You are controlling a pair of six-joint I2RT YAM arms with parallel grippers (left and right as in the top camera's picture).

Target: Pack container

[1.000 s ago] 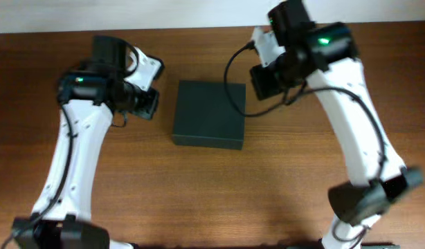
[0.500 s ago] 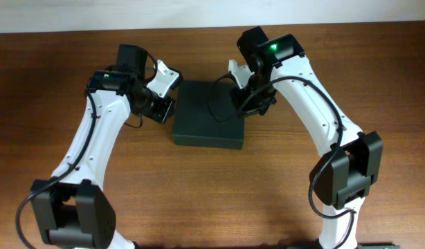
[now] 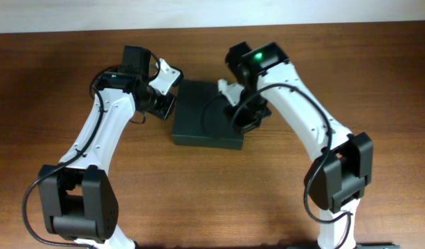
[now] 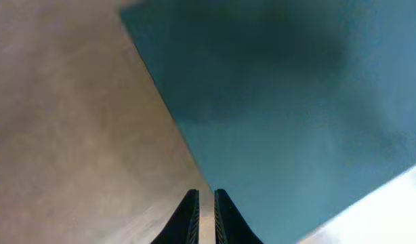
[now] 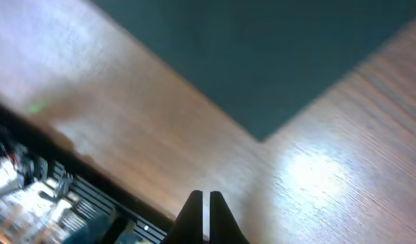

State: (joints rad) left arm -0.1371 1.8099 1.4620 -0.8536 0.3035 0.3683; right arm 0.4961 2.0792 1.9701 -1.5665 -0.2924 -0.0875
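Note:
The container (image 3: 204, 114) is a dark green-black box lying in the middle of the table with its lid down. My left gripper (image 3: 163, 105) is at its left edge. In the left wrist view the fingers (image 4: 206, 203) are shut with nothing between them, right beside the box's side (image 4: 296, 102). My right gripper (image 3: 244, 115) hangs over the box's right edge. In the right wrist view its fingers (image 5: 206, 203) are shut and empty above the wood, with a corner of the box (image 5: 262, 47) ahead of them.
The brown wooden table (image 3: 199, 187) spreads all round the box. A pale wall strip runs along the far edge (image 3: 199, 14). Dark equipment with cables shows at the lower left of the right wrist view (image 5: 45, 196).
Both arms have closed in on the container. The left gripper moved right to its left edge. The right gripper swung down and left from the far right to its right edge.

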